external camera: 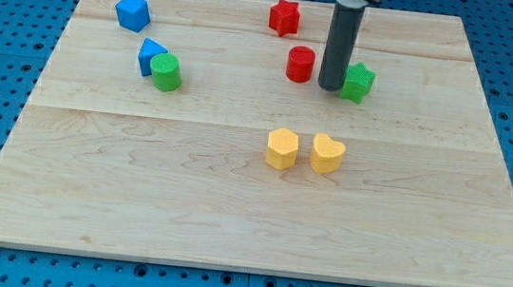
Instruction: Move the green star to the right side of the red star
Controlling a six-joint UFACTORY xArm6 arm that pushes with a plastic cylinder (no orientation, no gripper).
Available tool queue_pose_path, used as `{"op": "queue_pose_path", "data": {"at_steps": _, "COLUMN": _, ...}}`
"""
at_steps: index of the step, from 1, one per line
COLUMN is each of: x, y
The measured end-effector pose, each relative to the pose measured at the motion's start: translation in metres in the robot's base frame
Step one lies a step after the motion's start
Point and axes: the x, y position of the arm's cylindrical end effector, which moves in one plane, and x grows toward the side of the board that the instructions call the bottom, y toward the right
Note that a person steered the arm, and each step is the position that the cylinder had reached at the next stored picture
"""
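In the camera view the rod's upper part was cut off by the view's top edge, and its shaft hid the left edge of the green star. My tip held nothing, being a bare rod end, and stood just beside the green star's left side, between it and the red cylinder; contact was hard to make out. The green star sat toward the table's far edge, right of centre, below and right of the red star. Near the far left corner lay a blue cube, then a blue triangular block touching a green cylinder. A yellow hexagon and yellow heart sat mid-table.
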Motion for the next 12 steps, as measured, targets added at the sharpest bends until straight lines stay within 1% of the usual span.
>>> {"op": "queue_pose_path", "data": {"at_steps": 1, "x": 0.003, "y": 0.020}}
{"op": "queue_pose_path", "data": {"at_steps": 2, "x": -0.009, "y": 0.051}}
{"op": "queue_pose_path", "data": {"at_steps": 3, "x": -0.038, "y": 0.076}}
{"op": "queue_pose_path", "data": {"at_steps": 4, "x": -0.043, "y": 0.115}}
{"op": "queue_pose_path", "data": {"at_steps": 5, "x": -0.062, "y": 0.113}}
{"op": "queue_pose_path", "data": {"at_steps": 6, "x": -0.094, "y": 0.110}}
{"op": "queue_pose_path", "data": {"at_steps": 7, "x": -0.071, "y": 0.118}}
{"op": "queue_pose_path", "data": {"at_steps": 8, "x": -0.097, "y": 0.139}}
{"op": "queue_pose_path", "data": {"at_steps": 9, "x": -0.110, "y": 0.146}}
{"op": "queue_pose_path", "data": {"at_steps": 10, "x": -0.110, "y": 0.138}}
{"op": "queue_pose_path", "data": {"at_steps": 11, "x": -0.128, "y": 0.123}}
{"op": "queue_pose_path", "data": {"at_steps": 12, "x": -0.132, "y": 0.117}}
